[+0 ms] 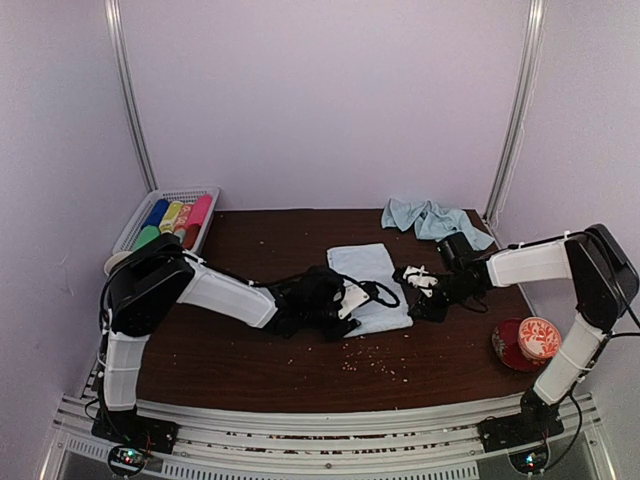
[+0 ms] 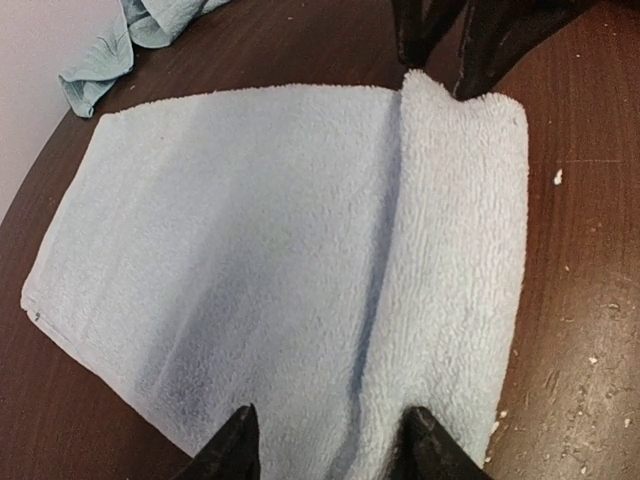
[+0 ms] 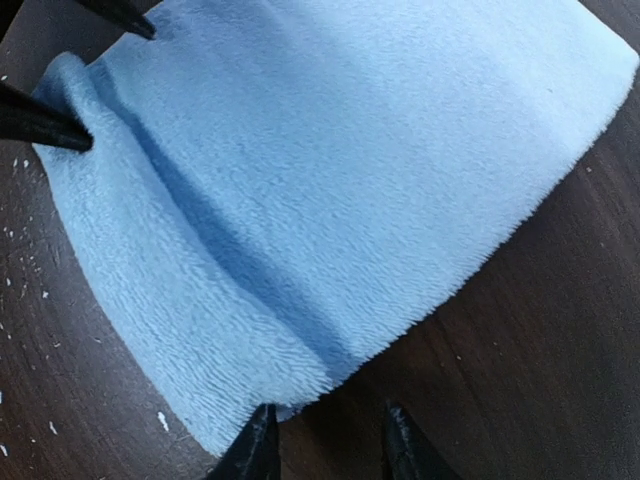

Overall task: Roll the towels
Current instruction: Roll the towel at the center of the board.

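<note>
Crumbs (image 1: pixel 350 365) on worktop (image 1: pixel 250 350). Basket (image 1: pixel 135 225) of coloured rolls (image 1: pixel 175 218) far left, crumpled towel (image 1: pixel 430 218) far right, red dish (image 1: pixel 528 342) near right. Flat towel (image 1: pixel 368 275) at centre, near edge folded over. Left gripper (image 2: pixel 330 445) jaws apart, straddling the fold's end. Right gripper (image 3: pixel 325 440) jaws narrowly apart at the opposite end, one tip touching the towel.

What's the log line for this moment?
pale blue cloth towel: near edge turned over | left gripper: open at fold | right gripper: open at fold
</note>
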Available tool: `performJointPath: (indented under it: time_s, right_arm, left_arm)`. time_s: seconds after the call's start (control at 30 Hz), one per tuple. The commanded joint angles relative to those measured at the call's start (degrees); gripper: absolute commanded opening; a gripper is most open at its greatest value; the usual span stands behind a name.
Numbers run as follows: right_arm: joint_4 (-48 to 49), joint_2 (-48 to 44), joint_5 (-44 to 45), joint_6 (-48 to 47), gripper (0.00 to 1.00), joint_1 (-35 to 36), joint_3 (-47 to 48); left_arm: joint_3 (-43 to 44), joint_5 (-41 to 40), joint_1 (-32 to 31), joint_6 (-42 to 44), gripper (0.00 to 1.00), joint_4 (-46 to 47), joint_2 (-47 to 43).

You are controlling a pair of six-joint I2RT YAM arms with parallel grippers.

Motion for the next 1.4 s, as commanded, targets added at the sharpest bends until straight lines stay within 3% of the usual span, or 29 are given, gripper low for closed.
performJointPath:
  time_s: [0.0, 0.1, 0.3, 0.5, 0.87, 1.07, 1.37]
  right_arm:
    - [-2.95, -2.06, -4.26, 0.37, 0.38, -2.44, 2.47]
    - [-5.22, -2.69, -8.71, 0.77, 0.36, -4.06, 4.41]
    - [-13.44, 0.94, -20.79, 2.91, 0.1, -5.49, 11.52]
    - [-19.06, 7.33, -31.25, 4.68, 0.01, -5.45, 16.37]
    - [-28.69, 18.47, -40.22, -1.0, 0.0, -4.8, 22.16]
    - [-20.28, 19.95, -36.87, 7.22, 0.0, -4.95, 19.78]
    - [-15.27, 24.19, -31.99, 13.48, 0.0, -7.76, 18.4]
  left_arm:
    - [1.45, -0.18, -0.01, -0.04, 0.5, -1.35, 1.71]
    - [1.69, -0.41, -0.02, 0.19, 0.5, -1.76, 1.86]
    - [2.3, -0.69, -0.03, 0.32, 0.5, -2.23, 1.81]
    - [2.69, -0.56, -0.03, 0.28, 0.5, -2.41, 1.87]
    - [3.72, -0.55, -0.03, 0.41, 0.5, -3.11, 1.76]
    - [3.64, -0.53, -0.03, 0.26, 0.5, -3.22, 1.78]
    - [2.4, -1.86, -0.03, 0.11, 0.5, -2.58, 1.3]
